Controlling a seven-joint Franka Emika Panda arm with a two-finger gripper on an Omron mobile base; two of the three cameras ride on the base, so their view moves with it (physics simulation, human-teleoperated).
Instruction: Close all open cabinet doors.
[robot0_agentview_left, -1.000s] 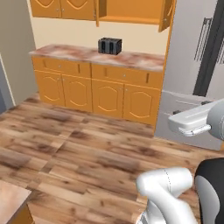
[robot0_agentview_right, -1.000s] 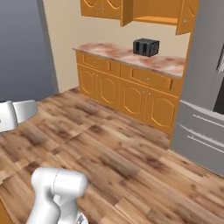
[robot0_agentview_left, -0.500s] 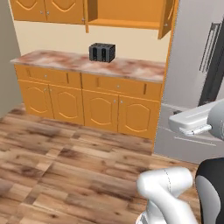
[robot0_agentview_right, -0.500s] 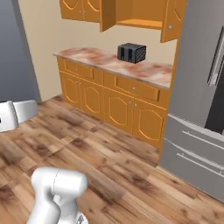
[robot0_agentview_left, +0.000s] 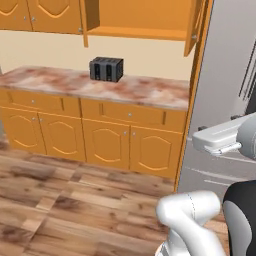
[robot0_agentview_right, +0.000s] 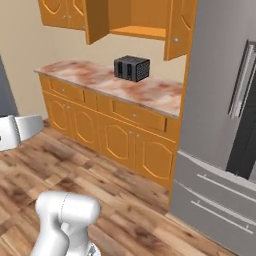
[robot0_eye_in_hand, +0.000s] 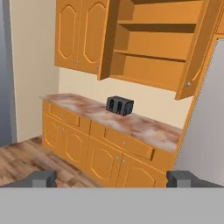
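Doors (robot0_eye_in_hand: 196, 52) of the wall cabinet hang open above the toaster (robot0_eye_in_hand: 119, 105), well ahead and above your claw (robot0_eye_in_hand: 112, 179), whose fingers sit wide apart, empty.

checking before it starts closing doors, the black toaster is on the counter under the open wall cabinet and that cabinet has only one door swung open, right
Not quite. The toaster does sit on the counter under the open cabinet, but both of its doors are swung open: the left door and the right door, as the hand view shows.
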